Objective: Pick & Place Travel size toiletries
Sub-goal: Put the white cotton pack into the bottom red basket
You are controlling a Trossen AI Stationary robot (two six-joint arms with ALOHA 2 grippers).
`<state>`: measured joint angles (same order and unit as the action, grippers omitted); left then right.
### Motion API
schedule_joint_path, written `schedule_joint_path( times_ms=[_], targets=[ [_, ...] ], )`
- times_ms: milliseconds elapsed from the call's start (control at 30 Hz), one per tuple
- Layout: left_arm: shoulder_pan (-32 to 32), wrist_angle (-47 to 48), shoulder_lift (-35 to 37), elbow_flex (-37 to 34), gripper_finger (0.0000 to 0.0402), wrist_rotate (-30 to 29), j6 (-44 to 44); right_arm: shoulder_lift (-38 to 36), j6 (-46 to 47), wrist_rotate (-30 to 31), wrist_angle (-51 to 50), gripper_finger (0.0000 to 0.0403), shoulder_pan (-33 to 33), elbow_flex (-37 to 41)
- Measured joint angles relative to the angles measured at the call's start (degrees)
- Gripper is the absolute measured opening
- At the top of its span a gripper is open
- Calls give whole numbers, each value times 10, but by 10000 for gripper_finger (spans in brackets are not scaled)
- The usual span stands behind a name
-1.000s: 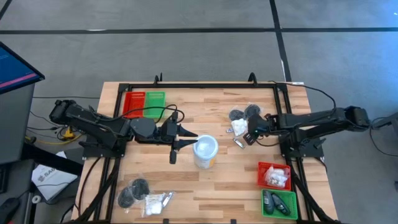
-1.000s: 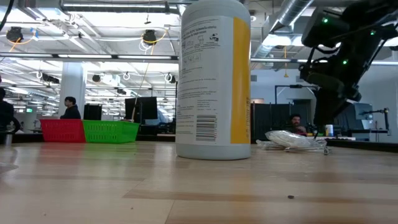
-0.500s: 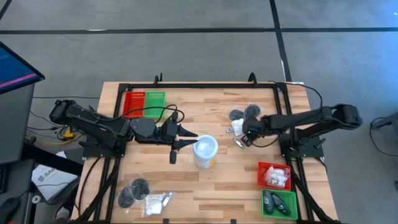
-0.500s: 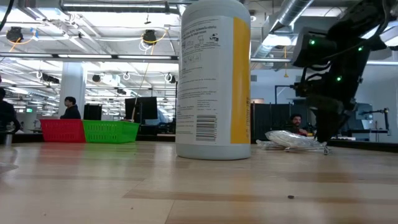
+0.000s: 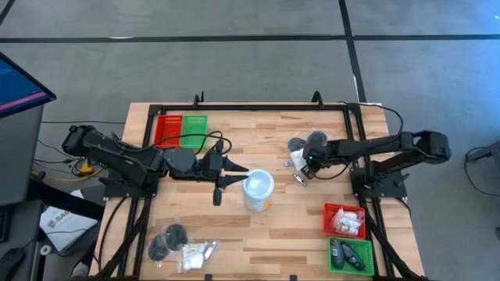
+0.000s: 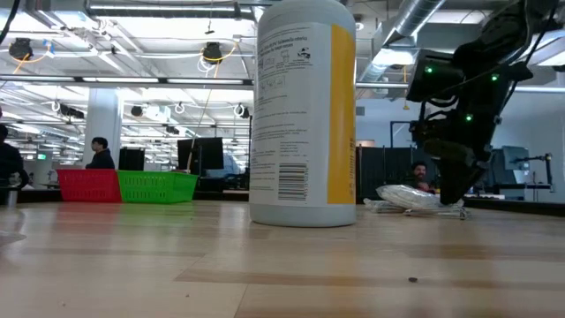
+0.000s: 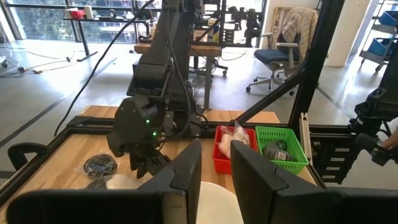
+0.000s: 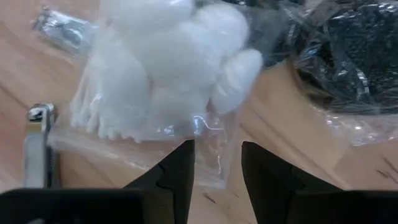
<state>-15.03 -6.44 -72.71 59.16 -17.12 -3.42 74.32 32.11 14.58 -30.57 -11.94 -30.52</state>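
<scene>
- We are seeing the right-hand red tray [image 5: 336,211] holding white sachets [image 5: 347,222], the green tray [image 5: 351,266] holding dark pieces.
- Right gripper [image 5: 305,165] is hovering, jaws slightly apart, empty, over a white sachet [image 8: 163,68] beside the white cup [image 5: 258,190].
- Left gripper [image 5: 234,173] is waiting beside the cup, fingers apart.

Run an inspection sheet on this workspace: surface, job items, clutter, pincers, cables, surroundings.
Surface: wooden table in a black frame.
Job's things: white sachet and dark packs under the right arm; another pile at the near left corner; sorted items in the near-right red tray and green tray.
Clutter: white cup mid-table; red and green trays far left.
Pincers: right pincer open, low over the sachet; left pincer open beside the cup, holding nothing.
Cables: black lead looping over the left arm.
Surroundings: monitor at left; people beyond the table.
</scene>
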Motion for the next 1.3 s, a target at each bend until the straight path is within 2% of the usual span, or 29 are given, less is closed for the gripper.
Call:
schedule_joint_path(
  times_ms=[133, 367, 467, 567, 633, 1033, 1300],
  targets=[
    [0, 0, 0, 0, 77, 0, 0, 0, -13, -24, 10, 123, -11, 4],
    [0, 0, 0, 0, 77, 0, 0, -3, -27, -66, 102, 116, -34, 59],
    [0, 0, 0, 0, 77, 0, 0, -8, -30, -66, 100, 84, -39, 62],
    [0, 0, 0, 0, 77, 0, 0, -15, -44, -64, 99, 25, -41, 63],
    [0, 0, 0, 0, 77, 0, 0, -19, -51, -69, 99, 9, -40, 64],
    [0, 0, 0, 0, 77, 0, 0, -25, -54, -77, 81, 1, -24, 56],
    [0, 0, 0, 0, 77, 0, 0, -80, -57, -72, 14, 0, 1, 6]
  ],
)
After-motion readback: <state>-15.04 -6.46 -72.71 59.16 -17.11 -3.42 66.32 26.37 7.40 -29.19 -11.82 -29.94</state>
